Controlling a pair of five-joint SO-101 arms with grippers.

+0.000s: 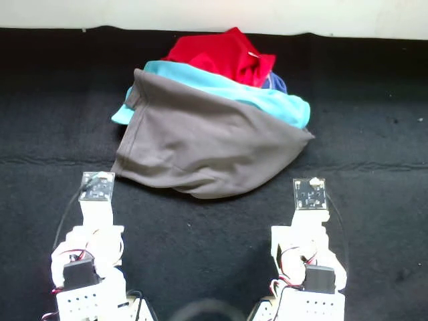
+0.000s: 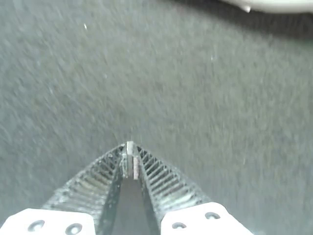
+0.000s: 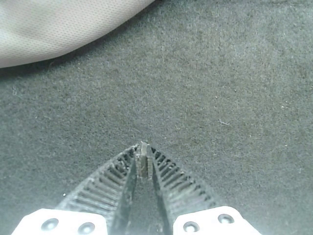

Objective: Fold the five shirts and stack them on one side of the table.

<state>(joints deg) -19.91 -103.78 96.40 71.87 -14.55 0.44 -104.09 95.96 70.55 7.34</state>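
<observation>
where the two arms sit at the near edge of the black table [image 1: 381, 221], both are low over it. the left arm [image 1: 90, 257] and the right arm [image 1: 309, 257] are well apart. the left gripper [image 2: 130, 157] has its two fingers pressed tight together with nothing between them. the right gripper [image 3: 144, 160] is pinched closed the same way and holds nothing. just past the arms lies the pile of shirts [image 1: 194, 127], in the middle of the table toward the far edge. the grey shirt [image 1: 207, 144] is on top, big, rumpled and spread wide, not folded. its edge lies near the right gripper. a teal shirt [image 1: 271, 100] peeks out from under its far side. behind that a red shirt [image 1: 224, 53] sits bunched up, and a little bit of a blue shirt [image 1: 276, 83] shows beside the red one.
</observation>
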